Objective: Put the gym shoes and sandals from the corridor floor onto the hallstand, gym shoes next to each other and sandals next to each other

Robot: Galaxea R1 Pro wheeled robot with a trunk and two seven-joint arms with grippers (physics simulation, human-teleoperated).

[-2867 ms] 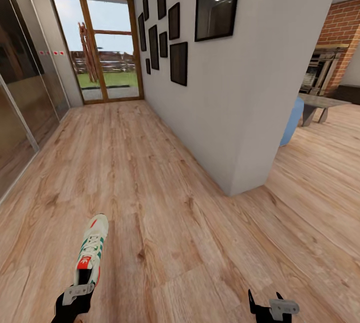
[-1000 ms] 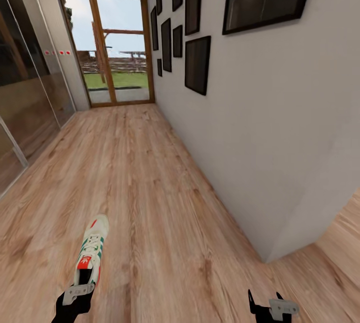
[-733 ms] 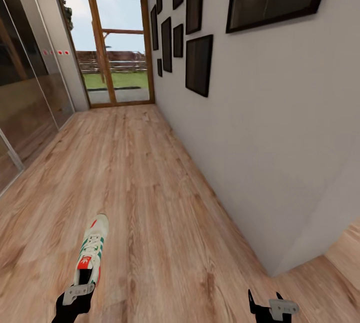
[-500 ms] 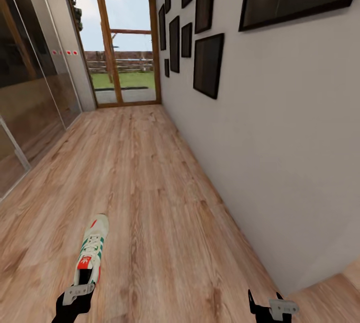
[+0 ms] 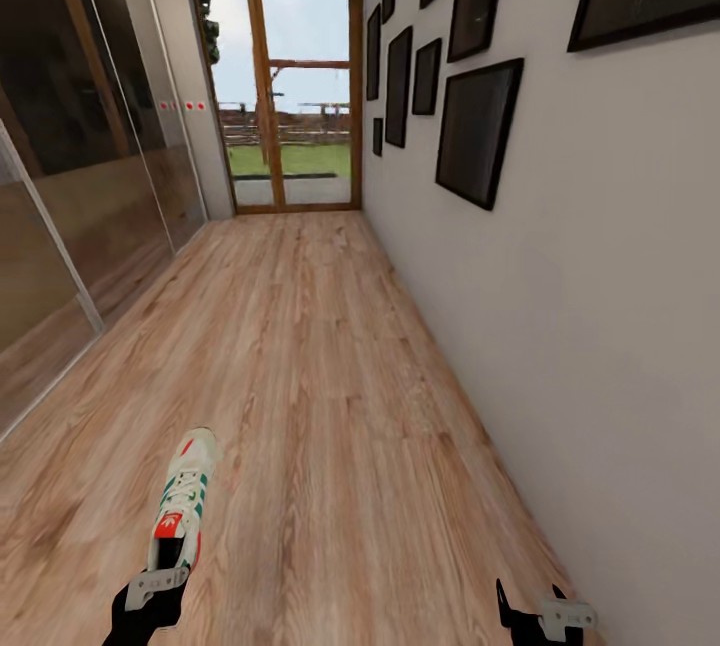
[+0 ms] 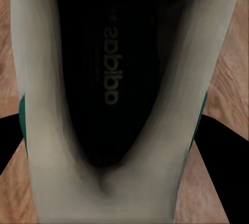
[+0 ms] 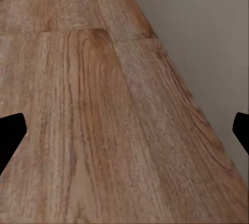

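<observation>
Camera swung left down the corridor; left claw (image 5: 150, 594) pinches gym shoe (image 5: 183, 501), right claw (image 7: 124, 130) spread.

gym shoe (image 6: 52, 130): toe inside frame | right gripper (image 5: 540, 614): lower part cut off

Left gripper (image 5: 158, 594) low at the head view's lower left, pointing forward, fingers (image 6: 10, 146) closed against the heel sides of a gym shoe (image 5: 183, 506), carried toe-forward above the floor. Right gripper (image 5: 530, 616) low at lower right, also pointing forward, fingers (image 7: 10, 135) spread wide apart, nothing between them. Both arms held level, well apart from each other.
</observation>
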